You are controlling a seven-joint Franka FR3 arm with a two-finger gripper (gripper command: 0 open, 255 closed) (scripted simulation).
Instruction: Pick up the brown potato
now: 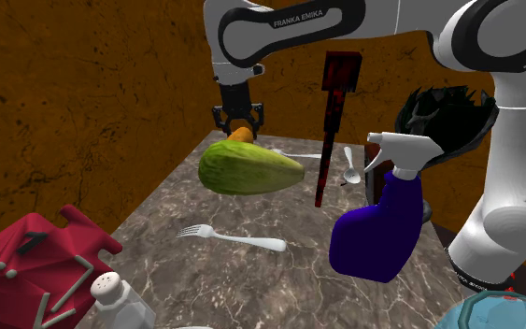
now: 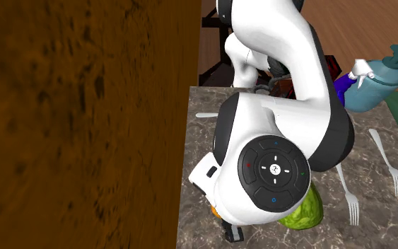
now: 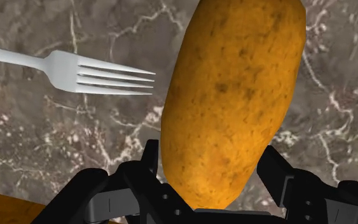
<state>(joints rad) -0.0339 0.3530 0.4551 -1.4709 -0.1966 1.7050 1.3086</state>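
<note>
Gripper (image 3: 210, 154) is open around the oblong, speckled orange-brown potato (image 3: 231, 95), shiny silver fork (image 3: 101, 73) just beside it on the marbled surface (image 3: 31, 140).

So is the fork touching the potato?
No, the tines of the fork stop short of the potato, and a strip of the marbled table shows between them.

Forks (image 2: 384, 155) (image 2: 346, 187): 3
Spoon (image 1: 351, 171): 1
Sprayers: 2 – 1 teal sprayer (image 2: 377, 79), 1 blue sprayer (image 1: 379, 229)
Potato (image 3: 234, 95): 1
Cucumber (image 1: 249, 170): 1
Shaker (image 1: 116, 292): 1
Dk-red tool (image 1: 334, 103): 1, kind unclear
Red bag-ish thing (image 1: 27, 262): 1
Black bowl-ish thing (image 1: 438, 112): 1
Bench (image 1: 270, 280): 1
</note>
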